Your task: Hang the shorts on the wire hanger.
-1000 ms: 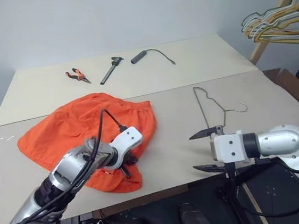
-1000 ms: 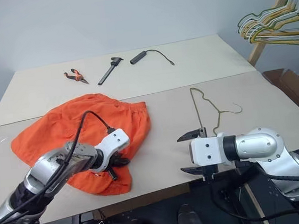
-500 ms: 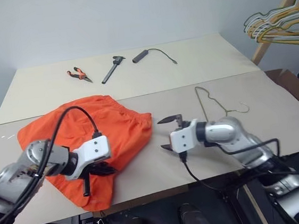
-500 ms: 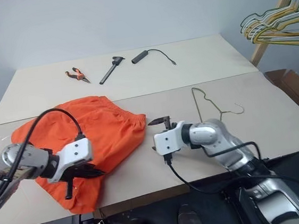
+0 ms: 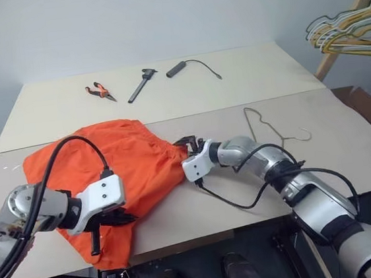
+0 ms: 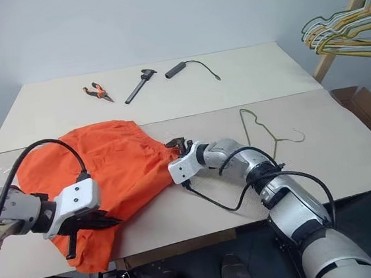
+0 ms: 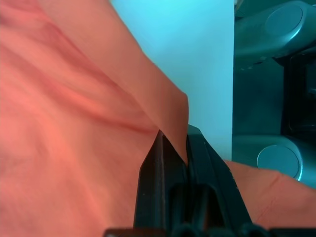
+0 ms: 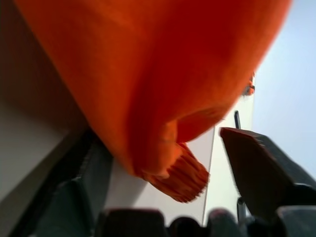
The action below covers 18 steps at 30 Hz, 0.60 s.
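**Both grippers at the orange shorts**

Head views: I see one pair of bright orange fabric shorts [image 5: 125,168] spread on the pale bench [image 5: 232,81], one thin grey-beige wire hanger [image 5: 271,130] lying flat well to their right, untouched. My left gripper [image 5: 117,219] is at the near hem, my right gripper [image 5: 187,143] at the gathered waistband edge. At the bench's far side lie one orange-handled pliers [image 5: 99,91], one dark caliper [image 5: 140,82] and one dark corded tool [image 5: 190,66]. A bunch of hangers [image 5: 346,29] hangs at far right. I read no writing anywhere.

Left wrist view: jaws pressed together, pinching a fold of the shorts.

Right wrist view: jaws spread, with the ribbed waistband corner between them.
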Tool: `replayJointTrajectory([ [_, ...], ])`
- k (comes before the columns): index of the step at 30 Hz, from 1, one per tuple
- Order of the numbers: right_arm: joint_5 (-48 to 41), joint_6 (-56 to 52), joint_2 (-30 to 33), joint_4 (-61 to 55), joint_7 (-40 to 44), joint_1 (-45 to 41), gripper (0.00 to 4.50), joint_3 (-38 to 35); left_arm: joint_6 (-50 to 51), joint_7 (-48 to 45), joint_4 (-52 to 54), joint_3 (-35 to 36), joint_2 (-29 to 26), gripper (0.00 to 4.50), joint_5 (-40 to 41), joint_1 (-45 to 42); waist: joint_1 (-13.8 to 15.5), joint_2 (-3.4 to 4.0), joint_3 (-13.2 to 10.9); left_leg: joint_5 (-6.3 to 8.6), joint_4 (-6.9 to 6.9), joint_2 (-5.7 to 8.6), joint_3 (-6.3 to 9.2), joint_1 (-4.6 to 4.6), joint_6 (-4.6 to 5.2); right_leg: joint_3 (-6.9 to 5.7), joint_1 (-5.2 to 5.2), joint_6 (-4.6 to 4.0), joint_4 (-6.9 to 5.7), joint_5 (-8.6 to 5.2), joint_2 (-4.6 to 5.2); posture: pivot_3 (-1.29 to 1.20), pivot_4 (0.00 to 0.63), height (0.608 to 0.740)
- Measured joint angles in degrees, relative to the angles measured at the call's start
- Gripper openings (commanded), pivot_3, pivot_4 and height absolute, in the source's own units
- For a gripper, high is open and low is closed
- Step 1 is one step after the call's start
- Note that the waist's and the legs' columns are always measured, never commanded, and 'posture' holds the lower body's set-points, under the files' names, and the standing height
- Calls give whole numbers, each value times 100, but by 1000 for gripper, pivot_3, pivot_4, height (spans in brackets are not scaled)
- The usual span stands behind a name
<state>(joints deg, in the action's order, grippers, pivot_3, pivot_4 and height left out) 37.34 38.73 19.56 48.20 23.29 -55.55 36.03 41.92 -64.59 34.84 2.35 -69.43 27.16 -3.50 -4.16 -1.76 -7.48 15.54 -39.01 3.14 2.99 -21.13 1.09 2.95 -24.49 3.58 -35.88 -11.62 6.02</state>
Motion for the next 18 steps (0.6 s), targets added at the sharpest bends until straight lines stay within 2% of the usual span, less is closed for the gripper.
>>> replayJointTrajectory([
  [3,52,299,-40,357,-28,-153,1746,52,48,52,66,125,0,0,7,96,15,0,0,-3,3,-1,1,4,-5,0,2,-7,-1,4,-10,67,70,740],
  [8,312,499,-51,798,-325,-414,18,165,37,99,91,132,1,0,5,177,15,1,0,-9,8,-9,3,5,-15,0,-1,-20,0,10,-28,65,72,740],
  [13,639,429,-88,1046,-1066,-652,18,177,-330,44,29,32,-7,0,-167,48,16,1,0,-16,19,-17,3,5,-28,0,-9,-31,-1,13,-36,48,73,740],
  [18,738,224,161,981,-1478,-676,18,159,-1001,-255,-604,-610,35,0,-687,-895,54,1,1,-17,16,-15,4,3,-29,-3,-3,-34,2,15,-38,-16,72,740],
])
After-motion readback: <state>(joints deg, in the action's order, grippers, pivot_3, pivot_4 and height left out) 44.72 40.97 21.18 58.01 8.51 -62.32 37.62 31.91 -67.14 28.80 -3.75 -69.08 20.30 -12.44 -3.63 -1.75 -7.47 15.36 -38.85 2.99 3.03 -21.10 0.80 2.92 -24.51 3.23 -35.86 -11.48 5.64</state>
